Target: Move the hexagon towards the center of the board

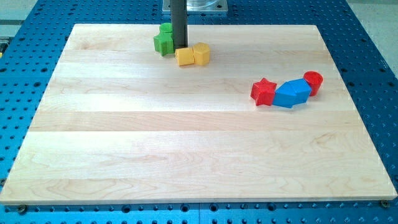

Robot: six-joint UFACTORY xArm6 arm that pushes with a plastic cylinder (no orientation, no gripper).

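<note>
My tip (179, 48) sits at the upper centre-left of the frame, near the board's (186, 155) top edge. No claw on this rig, just the rod, so nothing to call spread, pressed or pinching.

Tip is jammed between blocks: green block (164, 40) just left of it (shape hard to read, partly hidden by the rod), yellow pair just below and right. The yellow hexagon (201, 53) is the right one of the pair, touching the other yellow block (184, 57), which looks squarish w/ a notch; can't tell the exact shape. Tip appears to touch or nearly touch that left yellow block, not the hexagon itself.

Right side of the frame, well apart from all this: red star (263, 91), two blue blocks (292, 94), red cylinder (313, 81), in a touching row.

Step, as I judge it: approach/early push. Hexagon is still by the top edge, far from the centre, so the task is barely begun.

Next move calls for: get the tip above the hexagon, i.e. on its far side toward the frame's top, then push down-frame w/ a slight lean left to hit board centre. Tip is now left of it, so a straight push would likely drag the other yellow block along or skid the hexagon right. Prob. need to go round first.
</note>
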